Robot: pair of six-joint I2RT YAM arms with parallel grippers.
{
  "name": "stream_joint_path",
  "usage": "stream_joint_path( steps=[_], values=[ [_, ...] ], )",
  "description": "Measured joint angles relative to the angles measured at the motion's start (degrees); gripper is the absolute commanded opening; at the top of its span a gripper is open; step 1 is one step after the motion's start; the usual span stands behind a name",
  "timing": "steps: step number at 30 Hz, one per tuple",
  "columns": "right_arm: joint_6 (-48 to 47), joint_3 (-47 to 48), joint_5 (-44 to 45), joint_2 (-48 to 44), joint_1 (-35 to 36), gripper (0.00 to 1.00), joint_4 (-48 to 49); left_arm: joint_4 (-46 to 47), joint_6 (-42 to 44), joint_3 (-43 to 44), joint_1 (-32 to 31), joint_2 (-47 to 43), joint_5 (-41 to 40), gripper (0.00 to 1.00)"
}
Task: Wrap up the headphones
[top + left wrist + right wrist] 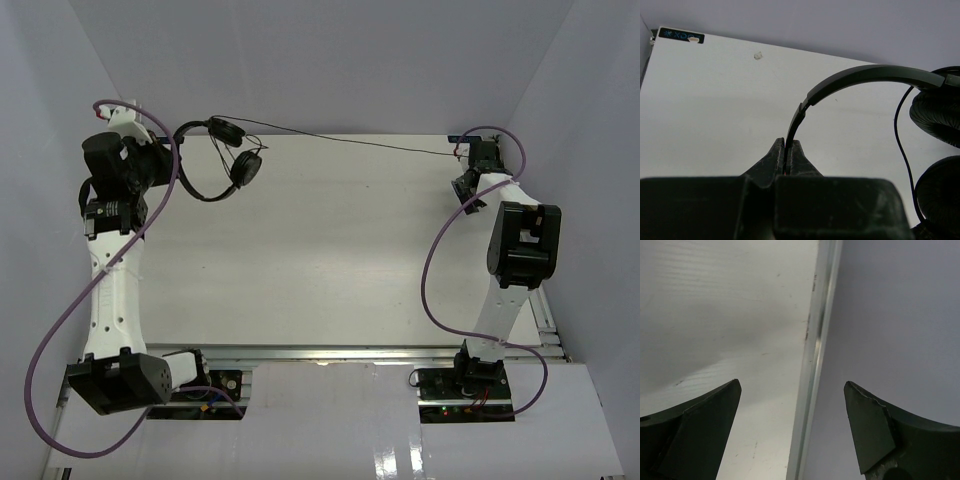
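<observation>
You have the headphones (pixel 246 168) at the far left corner of the counter (pixel 340 250). The headband (pixel 860 76) bows toward the near left. Both ear cups (pixel 940 115) sit at its far-right ends, one beyond the other. The cord (pixel 350 138) runs in one straight line from the cups rightward along the counter's far edge, slanting slightly nearer as it goes, and ends near the right jaws.

Your left jaws are closed flat on the thin headband near its middle. The band rises from between the tips and arcs right to the cups.

Your right jaws are spread wide over the counter's edge rail (pixel 811 365), with nothing between them in the wrist view. From above you cannot tell whether the cord's end touches them
</observation>
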Motion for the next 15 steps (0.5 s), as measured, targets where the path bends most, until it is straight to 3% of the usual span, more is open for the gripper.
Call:
stream_joint_path(
  steps=[6,15],
  values=[
    [-0.2,0.1,-10.3,0.0,-0.4,0.90,-5.7,-0.7,-0.6,9.0,1.4,5.7,0.7,0.00],
    [-1.3,3.0,-30.1,0.0,-4.9,0.90,-14.0,-1.1,-1.7,12.7,2.5,6.4,1.3,0.00]
  ],
)
